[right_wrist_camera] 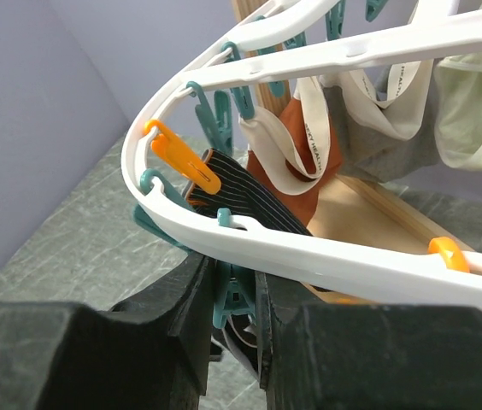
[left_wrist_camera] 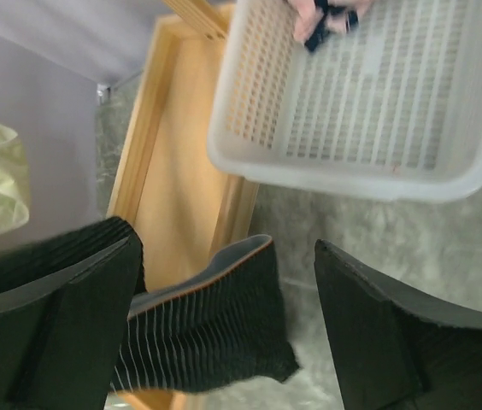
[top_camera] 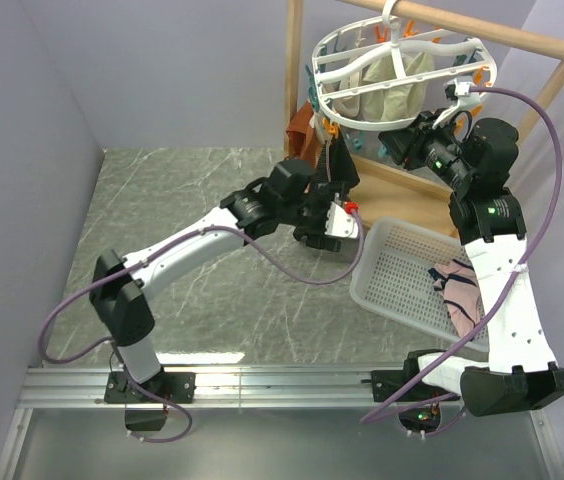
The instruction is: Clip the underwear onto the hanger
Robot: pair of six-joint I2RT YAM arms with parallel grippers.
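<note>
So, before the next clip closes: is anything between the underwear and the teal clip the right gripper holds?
Nothing visible does. The underwear drops behind the rim of the hanger right above the teal clip in the right gripper; the rust-brown cloth hangs beside it, not between.

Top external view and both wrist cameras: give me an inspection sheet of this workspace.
Surface: grey marbled tabletop.
Job's things: underwear appears held by an orange clip on the hanger.
Clutter: white basket holding a pink cloth; rust-brown cloth and cream cloth hang on the hanger.
Grippers: left gripper open around the underwear; right gripper shut on a teal clip.
Cables: a purple cable loops loose on each side.
Surroundings: wooden rail frame, lilac walls.
</note>
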